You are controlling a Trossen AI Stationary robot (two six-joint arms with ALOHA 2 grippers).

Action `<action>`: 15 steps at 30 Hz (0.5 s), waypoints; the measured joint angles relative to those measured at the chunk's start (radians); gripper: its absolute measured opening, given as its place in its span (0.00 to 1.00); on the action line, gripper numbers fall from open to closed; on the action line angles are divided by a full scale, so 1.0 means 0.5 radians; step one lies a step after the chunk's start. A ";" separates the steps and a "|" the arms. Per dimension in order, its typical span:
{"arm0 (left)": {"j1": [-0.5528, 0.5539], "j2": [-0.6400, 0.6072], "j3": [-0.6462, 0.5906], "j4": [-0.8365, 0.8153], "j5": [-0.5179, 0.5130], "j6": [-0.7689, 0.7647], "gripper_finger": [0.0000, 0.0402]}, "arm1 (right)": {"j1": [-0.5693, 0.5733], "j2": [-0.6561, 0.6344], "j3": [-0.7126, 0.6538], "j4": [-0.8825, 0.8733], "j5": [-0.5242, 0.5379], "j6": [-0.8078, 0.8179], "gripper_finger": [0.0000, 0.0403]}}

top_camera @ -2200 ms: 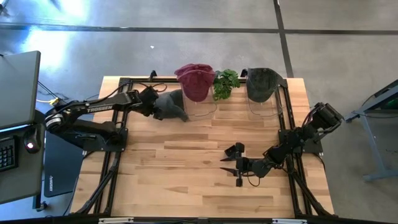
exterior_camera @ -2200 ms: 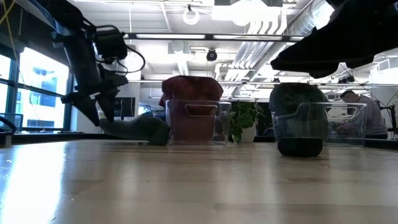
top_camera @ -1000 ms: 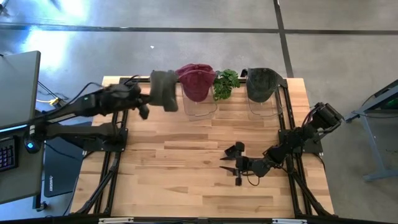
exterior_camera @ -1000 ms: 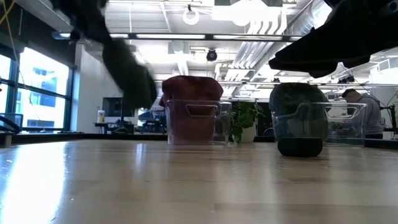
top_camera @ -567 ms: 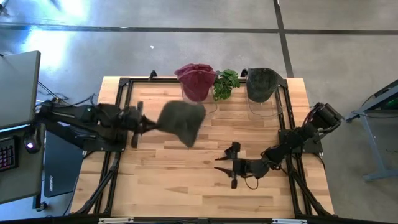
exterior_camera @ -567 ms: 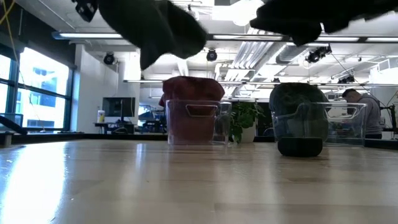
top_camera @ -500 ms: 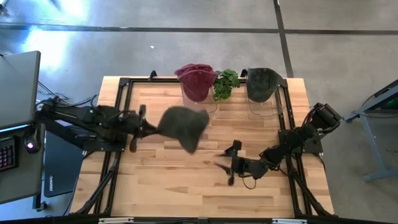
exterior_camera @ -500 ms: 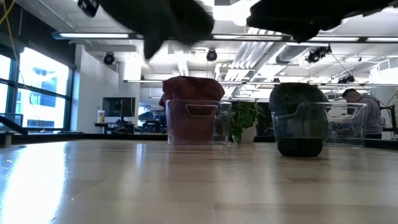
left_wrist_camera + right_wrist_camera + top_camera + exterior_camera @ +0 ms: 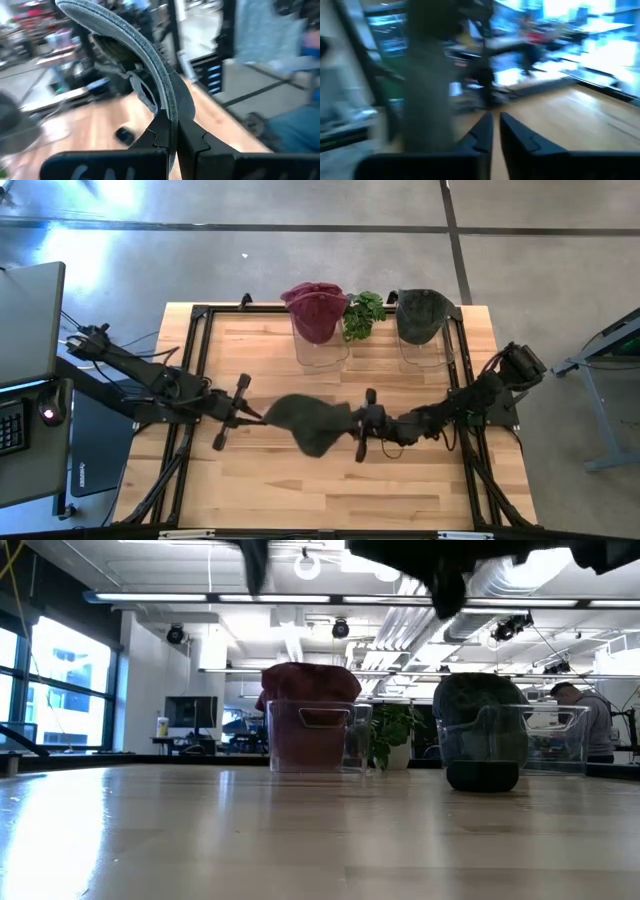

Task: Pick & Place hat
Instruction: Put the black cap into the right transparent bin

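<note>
A grey hat (image 9: 305, 422) hangs in the air over the middle of the table, between my two grippers. My left gripper (image 9: 255, 415) reaches in from the table's left and is shut on the hat's left side. My right gripper (image 9: 355, 425) comes level from the right. It stands at the hat's right edge, its fingers (image 9: 482, 131) close together. In the right wrist view the hat (image 9: 427, 75) shows blurred beside those fingers, not between them. My left gripper pinches the stitched brim's edge (image 9: 170, 112) between its two fingers. The fingers lie level and come from the table's left. The brim arches away from them and the hat is lifted clear of the table. My right gripper is at the hat's right edge; I cannot tell whether it touches it.
At the far edge, a red hat (image 9: 314, 310) and a dark green hat (image 9: 420, 315) each sit on a clear bin, with a green plant (image 9: 362, 315) between them. A black frame (image 9: 200, 330) runs along the table's left, right and far sides. Bare wood lies near the front.
My left gripper has swung the grey hat from beside the red hat at the far edge toward the table's middle, turning as it went. The hat stays lifted clear. My right gripper has moved toward the table's left and the hat's right edge.
</note>
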 joint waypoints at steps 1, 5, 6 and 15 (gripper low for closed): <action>0.004 0.020 -0.003 0.018 -0.043 0.001 0.00 | 0.001 0.000 0.016 0.030 -0.103 -0.040 0.04; 0.005 0.104 -0.001 0.160 -0.136 0.051 0.00 | 0.001 0.006 0.110 -0.023 -0.326 -0.120 0.03; 0.004 0.130 -0.001 0.181 -0.152 0.079 0.00 | 0.001 0.015 0.130 -0.028 -0.390 -0.135 0.04; 0.006 0.223 0.018 0.151 0.103 0.122 0.00 | 0.088 0.047 0.134 0.109 -1.449 -0.748 0.01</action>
